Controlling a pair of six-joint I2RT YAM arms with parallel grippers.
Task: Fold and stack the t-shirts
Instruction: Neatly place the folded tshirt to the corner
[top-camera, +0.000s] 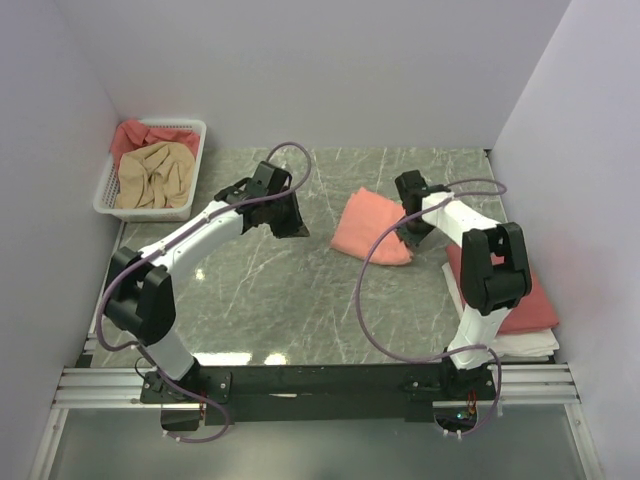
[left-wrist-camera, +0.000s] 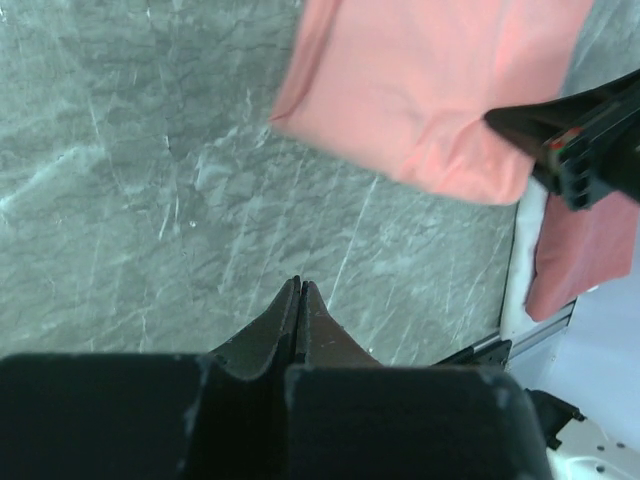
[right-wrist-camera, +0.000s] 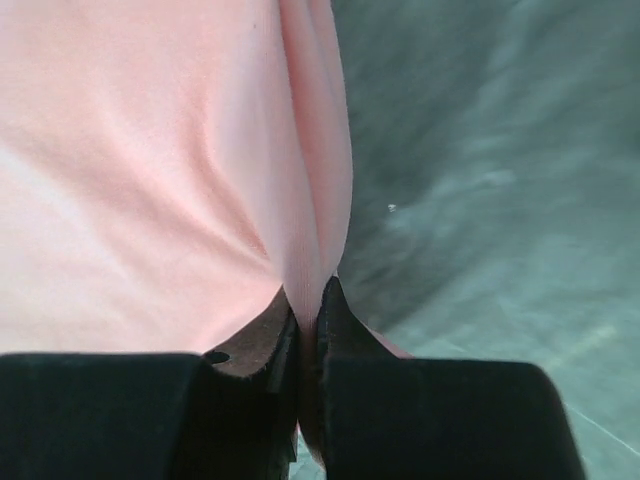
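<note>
right tool (right-wrist-camera: 308, 292) pinched salmon-pink t-shirt (top-camera: 365, 222) edge, likely to lift it | left tool (left-wrist-camera: 298, 287) closed, empty, held clear

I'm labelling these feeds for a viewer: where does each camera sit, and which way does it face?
Top external: above and behind the bases, looking down on the table; left arm and right arm both show.
Left wrist: on the left arm, facing down at bare table and the salmon t-shirt; its shut jaws show.
Right wrist: on the right arm, close over that shirt; its jaws pinch a fold.
Shared: all three show the salmon t-shirt.
</note>
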